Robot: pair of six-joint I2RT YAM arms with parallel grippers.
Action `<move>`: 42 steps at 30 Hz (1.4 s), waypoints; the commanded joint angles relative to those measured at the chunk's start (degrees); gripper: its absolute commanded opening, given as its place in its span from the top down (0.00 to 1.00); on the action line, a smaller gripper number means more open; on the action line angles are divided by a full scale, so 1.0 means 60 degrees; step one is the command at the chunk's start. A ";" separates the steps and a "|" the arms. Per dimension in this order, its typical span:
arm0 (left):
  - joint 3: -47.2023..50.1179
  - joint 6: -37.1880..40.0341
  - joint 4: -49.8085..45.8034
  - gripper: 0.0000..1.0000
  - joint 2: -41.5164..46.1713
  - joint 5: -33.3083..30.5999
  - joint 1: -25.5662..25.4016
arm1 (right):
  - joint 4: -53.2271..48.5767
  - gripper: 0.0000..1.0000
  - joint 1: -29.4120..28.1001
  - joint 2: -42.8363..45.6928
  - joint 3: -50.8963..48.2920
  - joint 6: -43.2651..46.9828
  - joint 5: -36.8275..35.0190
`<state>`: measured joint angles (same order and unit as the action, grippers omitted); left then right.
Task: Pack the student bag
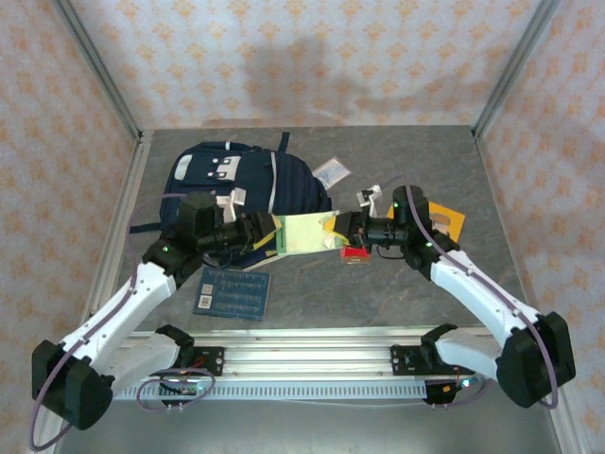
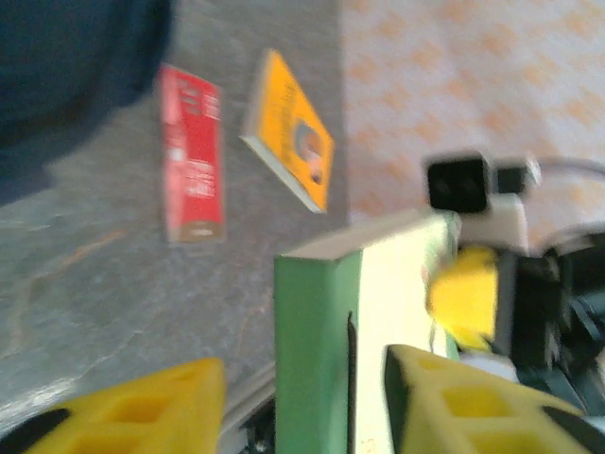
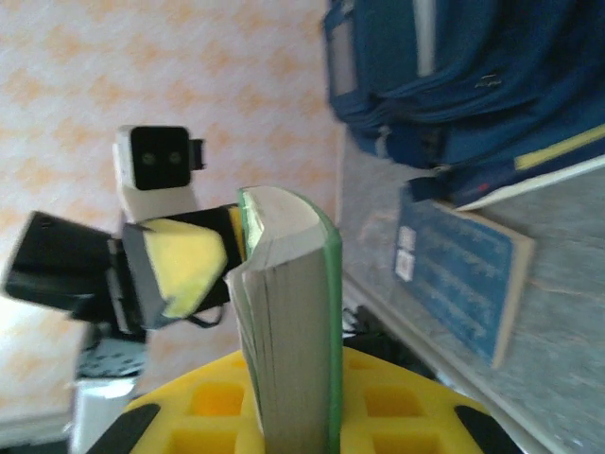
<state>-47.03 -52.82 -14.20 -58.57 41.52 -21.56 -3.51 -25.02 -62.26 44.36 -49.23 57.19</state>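
Observation:
The student bag (image 1: pixel 246 180), navy with white patches, lies at the back left of the table; it also shows in the left wrist view (image 2: pixel 66 76) and the right wrist view (image 3: pixel 473 76). A green book (image 1: pixel 302 234) with a pale cover hangs above the table between both arms. My right gripper (image 1: pixel 338 232) is shut on the book's right end, its yellow fingers pressed against both covers (image 3: pixel 293 378). My left gripper (image 1: pixel 269 235) is at the book's left end and stands open (image 2: pixel 302 378). A gap shows between one finger (image 2: pixel 142 407) and the green spine (image 2: pixel 317 331).
A blue book (image 1: pixel 233 292) lies flat near the front left. A red book (image 1: pixel 355 253) sits under the right gripper and an orange book (image 1: pixel 446 219) lies behind the right arm. A small clear packet (image 1: pixel 332 171) rests beside the bag. Metal frame posts stand at the table's corners.

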 commanded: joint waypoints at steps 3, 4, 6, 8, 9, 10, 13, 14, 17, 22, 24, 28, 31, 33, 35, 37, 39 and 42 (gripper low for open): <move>-0.2813 0.2859 -0.3777 0.39 -0.1621 -0.3337 0.0100 | -0.6140 1.00 0.0053 0.0874 0.1762 0.3696 -0.5201; -0.3243 0.3057 -0.4077 0.37 -0.2096 -0.3859 0.0078 | -0.6675 1.00 0.0051 0.0921 0.1903 0.3824 -0.5873; -0.4114 0.3384 -0.4430 0.31 -0.2999 -0.4646 0.0000 | -0.7073 1.00 0.0052 0.1012 0.1981 0.3976 -0.6163; -0.5134 0.3646 -0.4856 0.26 -0.4039 -0.5664 -0.0129 | -0.7212 1.00 0.0053 0.1156 0.1938 0.3940 -0.6181; -0.5605 0.3647 -0.5071 0.25 -0.4525 -0.6094 -0.0155 | -0.7224 1.00 0.0053 0.1223 0.1916 0.3910 -0.6224; -0.6209 0.3647 -0.5411 0.25 -0.5145 -0.6435 -0.0171 | -0.7228 1.00 0.0053 0.1299 0.1884 0.3873 -0.6279; -0.7991 0.3647 -0.6386 0.24 -0.6954 -0.7053 -0.0361 | -0.7223 1.00 0.0053 0.1389 0.1836 0.3820 -0.6410; -0.8504 0.3647 -0.6566 0.24 -0.7494 -0.7171 -0.0489 | -0.7232 1.00 0.0053 0.1389 0.1835 0.3820 -0.6451; -0.9765 0.3997 -0.6969 0.24 -0.8878 -0.7643 -0.0846 | -0.7222 1.00 0.0046 0.1368 0.1708 0.3801 -0.6478; -1.1402 0.4034 -0.7663 0.24 -1.0558 -0.8267 -0.1010 | -0.7184 1.00 0.0053 0.1390 0.1551 0.3732 -0.6316; -1.1770 0.3998 -0.7825 0.25 -1.1002 -0.8529 -0.1010 | -0.7167 1.00 0.0053 0.1433 0.1485 0.3737 -0.6309; -1.1758 0.4030 -0.7601 0.40 -1.1317 -0.8644 -0.0965 | -0.7094 1.00 0.0051 0.1525 0.1342 0.3655 -0.6268; -1.1395 0.3832 -0.7217 0.80 -1.1142 -0.8370 -0.0765 | -0.6992 1.00 0.0045 0.1558 0.1279 0.3604 -0.6139; -1.1091 0.3786 -0.6836 0.94 -1.0936 -0.7931 -0.0659 | -0.6975 1.00 0.0053 0.1558 0.1307 0.3641 -0.6126; -1.0997 0.3837 -0.6669 1.00 -1.0737 -0.7695 -0.0640 | -0.6965 1.00 0.0053 0.1598 0.1408 0.3786 -0.6120; -1.0913 0.4003 -0.6514 1.00 -1.0465 -0.7387 -0.0632 | -0.6982 1.00 0.0053 0.1684 0.1523 0.3951 -0.6176; -1.0867 0.4229 -0.6410 1.00 -1.0075 -0.7240 -0.0640 | -0.6960 1.00 0.0046 0.1734 0.1597 0.4084 -0.6248; -1.0938 0.4609 -0.6463 1.00 -0.9346 -0.7399 -0.0625 | -0.6941 1.00 0.0053 0.1685 0.1770 0.4242 -0.6228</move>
<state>-112.33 -27.68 -52.97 -121.56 -1.63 -26.09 -46.33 -24.91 -52.95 52.42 -25.65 20.51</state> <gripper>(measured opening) 0.046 0.149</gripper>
